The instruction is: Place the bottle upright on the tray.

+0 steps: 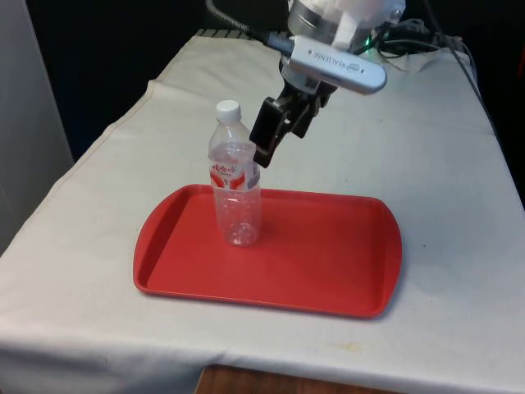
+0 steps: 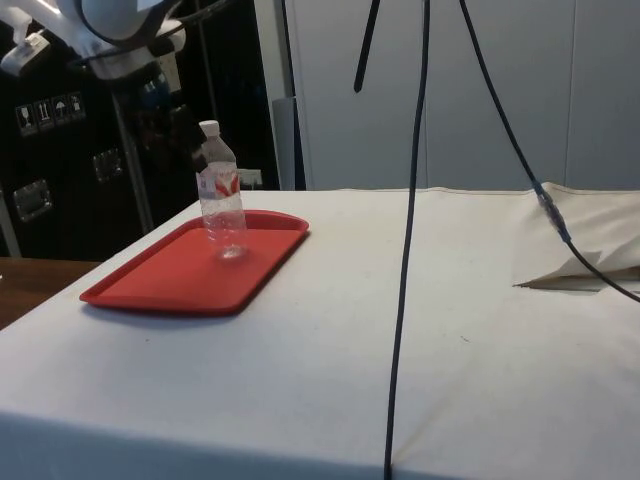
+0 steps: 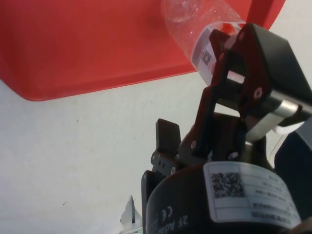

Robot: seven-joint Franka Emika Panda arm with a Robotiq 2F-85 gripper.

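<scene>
My gripper (image 1: pixel 264 146) open, holding nothing, just beside bottle's (image 1: pixel 235 176) upper part, tilted. Bottle upright on red tray (image 1: pixel 328 254), toward front view's left end. Tray flat on bench (image 1: pixel 459 164).

White arm tilted, claw (image 1: pixel 264 148) open

A table (image 1: pixel 459 246) draped in a wrinkled white cloth (image 2: pixel 480 330) stands before black curtains (image 1: pixel 115 49), with dark cabinets (image 2: pixel 60 170) and pale wall panels (image 2: pixel 490 90) along one side, thin black cables (image 2: pixel 410 240) hanging in front, and a brown wooden surface (image 2: pixel 25 285) showing beyond the table's edge.
</scene>
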